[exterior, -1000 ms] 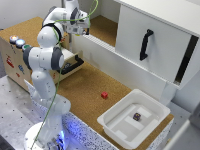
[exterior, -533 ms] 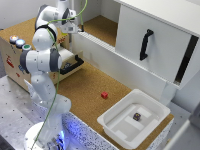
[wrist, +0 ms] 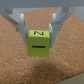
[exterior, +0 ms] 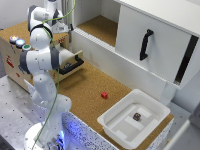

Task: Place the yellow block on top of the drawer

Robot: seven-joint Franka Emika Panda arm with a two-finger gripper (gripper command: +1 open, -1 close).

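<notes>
In the wrist view my gripper (wrist: 40, 34) is shut on the yellow block (wrist: 40, 44), a small yellow cube with dark marks. The fingers (wrist: 20, 24) press on both of its sides and hold it above a cork surface. In the exterior view the gripper (exterior: 64, 29) hangs over the back of the low wooden box, above the open drawer (exterior: 70, 61) with its black bar handle (exterior: 75, 65). I cannot make out the block in that view. The box's cork top (exterior: 15, 30) carries coloured round buttons (exterior: 20, 43).
A small red cube (exterior: 104, 95) lies on the cork table. A white tray (exterior: 117, 131) at the exterior view's lower right holds a dark purple cube (exterior: 136, 116). A big white cabinet (exterior: 160, 30) with a black handle (exterior: 146, 44) stands behind.
The arm has swung toward the exterior view's left, carrying the block from near the white cabinet to over the wooden box.
</notes>
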